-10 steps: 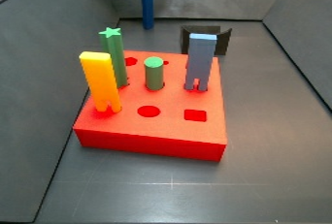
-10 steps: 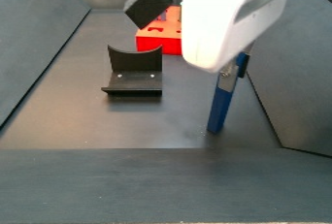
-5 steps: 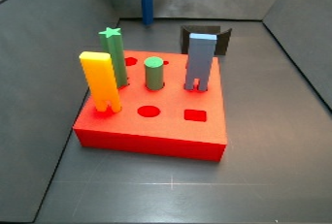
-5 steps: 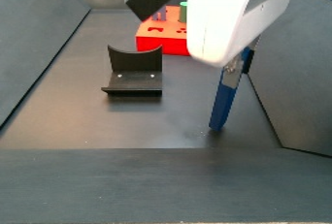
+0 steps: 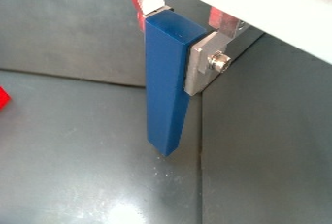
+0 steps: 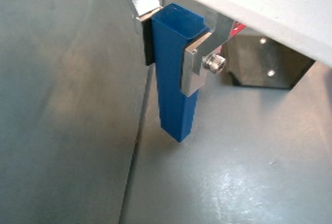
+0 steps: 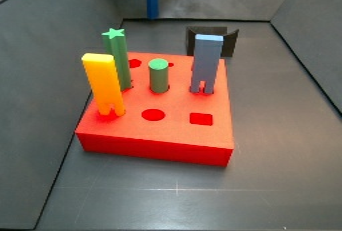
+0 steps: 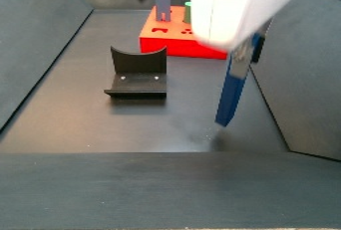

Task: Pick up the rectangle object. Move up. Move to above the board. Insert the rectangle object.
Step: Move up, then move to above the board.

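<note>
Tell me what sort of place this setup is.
Most likely a robot test cell for peg insertion, not a home or shop. A bare grey walled floor holds only a red board with shaped pegs, a fixture, and the gripper clamped on the rectangle object just above the floor.

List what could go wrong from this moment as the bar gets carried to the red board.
1. The gripper clamps only the top of the rectangle object; the long free end could swing or tilt.
2. The board already holds tall pegs, such as the yellow block; a low pass could strike them.
3. The fixture stands near the path.
</note>
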